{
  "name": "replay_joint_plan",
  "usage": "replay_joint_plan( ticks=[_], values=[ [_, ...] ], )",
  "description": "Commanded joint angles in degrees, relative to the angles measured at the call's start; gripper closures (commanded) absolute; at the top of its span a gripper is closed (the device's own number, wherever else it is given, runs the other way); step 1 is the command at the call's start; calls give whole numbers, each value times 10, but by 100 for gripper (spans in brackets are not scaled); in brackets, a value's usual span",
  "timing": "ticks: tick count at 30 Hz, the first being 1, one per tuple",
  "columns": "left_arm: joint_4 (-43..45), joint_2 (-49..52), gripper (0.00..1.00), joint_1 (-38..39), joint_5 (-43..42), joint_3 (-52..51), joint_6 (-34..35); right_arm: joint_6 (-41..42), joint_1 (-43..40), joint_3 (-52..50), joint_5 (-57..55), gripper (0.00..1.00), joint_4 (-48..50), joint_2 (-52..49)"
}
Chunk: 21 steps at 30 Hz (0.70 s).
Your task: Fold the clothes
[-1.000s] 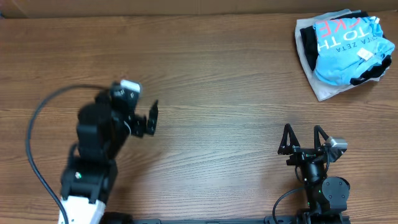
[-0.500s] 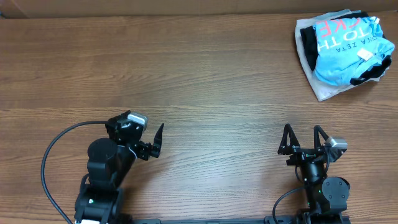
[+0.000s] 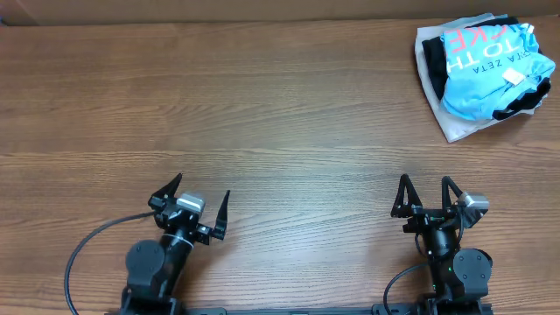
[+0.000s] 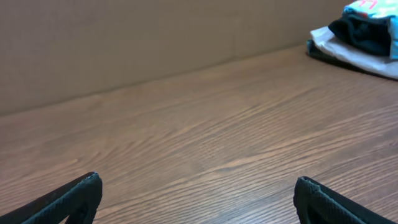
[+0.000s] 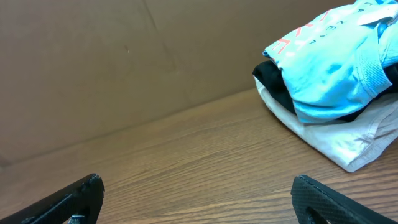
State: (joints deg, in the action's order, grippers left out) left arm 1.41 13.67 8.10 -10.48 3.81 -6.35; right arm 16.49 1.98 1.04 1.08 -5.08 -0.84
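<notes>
The light blue T-shirt (image 3: 486,66), folded with coral-red lettering up, lies on top of a pile at the table's far right corner. It also shows in the right wrist view (image 5: 336,68) and at the edge of the left wrist view (image 4: 380,6). My left gripper (image 3: 199,199) is open and empty, low near the front edge at the left. My right gripper (image 3: 426,194) is open and empty near the front edge at the right. Both are far from the shirt.
Under the shirt lie a black garment (image 3: 435,54) and a white cloth (image 3: 452,125). A brown cardboard wall (image 5: 124,68) runs along the table's far edge. The wooden table (image 3: 280,122) stretches between the grippers and the pile.
My left arm has drawn back toward the front edge and lowered, its gripper now pointing forward and open. The right arm and the pile have not moved.
</notes>
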Motion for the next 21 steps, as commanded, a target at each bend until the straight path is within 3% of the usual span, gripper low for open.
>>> replay_joint_plan(
  ticks=[1,10,21],
  values=[
    [12,-38,0,-6,5,-27,13,3,3,-6,-1,0,4,7],
    [-53,-92,0,-6,17,-35,15,3,3,-6,-1,0,4,7],
    [-51,-135,0,-6,19,-36,19,3,3,-6,-1,0,4,7]
  ],
)
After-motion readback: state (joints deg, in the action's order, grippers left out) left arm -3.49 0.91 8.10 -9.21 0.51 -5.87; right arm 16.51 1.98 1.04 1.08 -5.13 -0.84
